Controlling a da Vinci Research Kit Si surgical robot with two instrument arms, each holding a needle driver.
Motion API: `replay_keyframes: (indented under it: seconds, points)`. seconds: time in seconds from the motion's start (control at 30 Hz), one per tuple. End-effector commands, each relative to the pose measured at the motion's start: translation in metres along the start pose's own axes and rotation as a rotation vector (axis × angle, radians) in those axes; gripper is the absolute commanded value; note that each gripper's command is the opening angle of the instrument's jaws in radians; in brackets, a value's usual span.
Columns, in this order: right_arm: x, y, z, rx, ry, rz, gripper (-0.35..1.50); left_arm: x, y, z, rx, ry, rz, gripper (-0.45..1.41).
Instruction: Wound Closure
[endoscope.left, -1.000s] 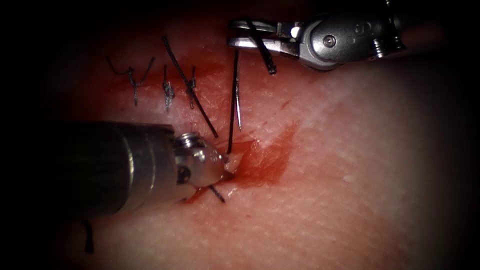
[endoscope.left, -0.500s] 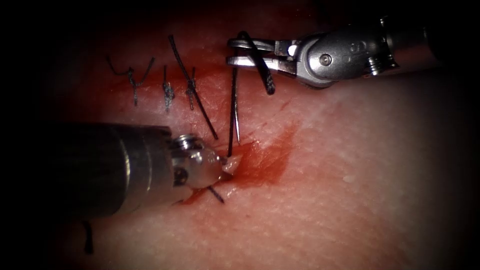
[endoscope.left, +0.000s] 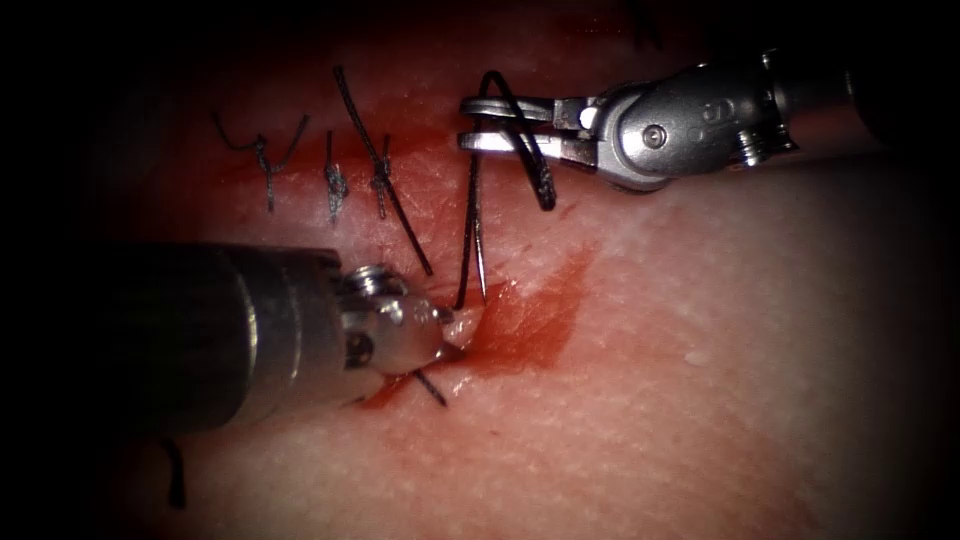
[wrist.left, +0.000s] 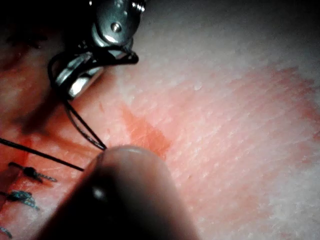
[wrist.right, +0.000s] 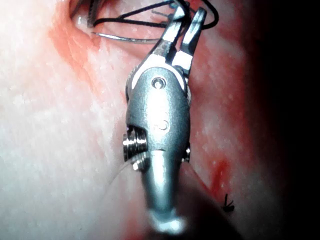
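Observation:
My left tool (endoscope.left: 455, 340) comes in from the left, and its jaws are shut on a pale lip of the tissue (endoscope.left: 700, 350) at the open cut. My right tool (endoscope.left: 465, 122) sits above the cut with its jaws parted, and dark thread (endoscope.left: 525, 150) loops across them. The needle (endoscope.left: 479, 240) hangs from the lower jaw beside a thread strand that runs into the cut. Its tip is just above the red edge, right of the left tool, and not in the tissue. The needle (wrist.right: 125, 39) reaches the parted jaws (wrist.right: 189, 11). The needle (wrist.left: 82, 127) also hangs below the right tool (wrist.left: 75, 75).
Three tied stitches (endoscope.left: 335, 185) close the cut up and to the left. A long loose thread (endoscope.left: 385, 175) crosses only the rightmost of them. Red fluid (endoscope.left: 535, 315) spreads right of the open cut. A short thread end (endoscope.left: 432, 388) sticks out below the left tool's tip.
My right tool has moved down toward the cut, carrying the thread loop and the needle. The needle's tip now sits close to the red edge. The left tool has barely moved.

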Motion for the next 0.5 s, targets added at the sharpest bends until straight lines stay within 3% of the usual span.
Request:
replay_keyframes:
  seconds: [0.03,0.5]
  points:
    - [-0.0007,-0.0002,0.0008,0.002,0.001,0.007,-0.35,0.0002,0.0003,0.0008,-0.002,0.000,0.000,0.61]
    - [-0.0015,-0.0007,0.0007,0.001,0.009,-0.015,-0.35,0.0002,0.0002,0.0005,-0.002,0.008,0.000,0.64]
